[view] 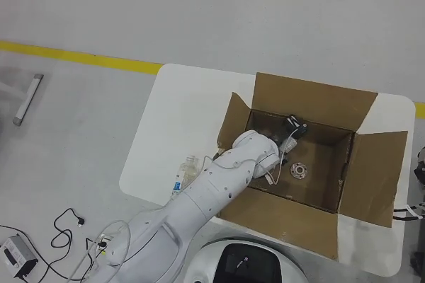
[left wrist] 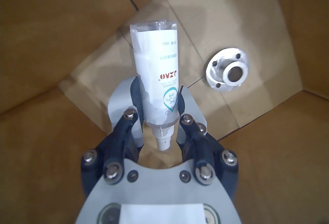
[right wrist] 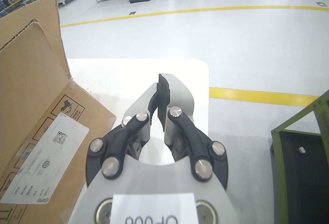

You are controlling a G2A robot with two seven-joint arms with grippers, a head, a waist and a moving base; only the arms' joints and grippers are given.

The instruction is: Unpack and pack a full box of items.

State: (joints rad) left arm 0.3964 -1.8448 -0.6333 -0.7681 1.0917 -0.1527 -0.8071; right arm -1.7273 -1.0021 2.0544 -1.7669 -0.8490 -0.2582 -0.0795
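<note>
A brown cardboard box (view: pixel 308 99) sits open on a white desk (view: pixel 184 106), all four flaps folded outward. In the top view, the left arm stretches from the near side of the desk over the box's rim, and its claw (view: pixel 292 138) is down inside the box. Just outside the box's left wall, small clear bottles (view: pixel 186 173) lie together on the desk. A small round metal flange (view: pixel 298 170) lies on the box floor.

The left wrist view brings the inside of the box (left wrist: pixel 51 16) close. The left claw (left wrist: pixel 159 92) is clamped on a clear spray bottle (left wrist: pixel 156 60) with a white label, gripping it near the neck. The nozzle points back toward the wrist and the base points toward the box floor. Whether the base touches the floor cannot be told. The flange (left wrist: pixel 226 69) is a silver disc with a raised hub and small holes; it lies beside the bottle and apart from it.

The right wrist view looks from outside the box. The right claw (right wrist: pixel 160 96) is closed with nothing in it, over a corner of the desk (right wrist: pixel 128 70). Beside it is the box's outer wall (right wrist: pixel 30 68), which carries a white shipping label (right wrist: pixel 43 160).
</note>
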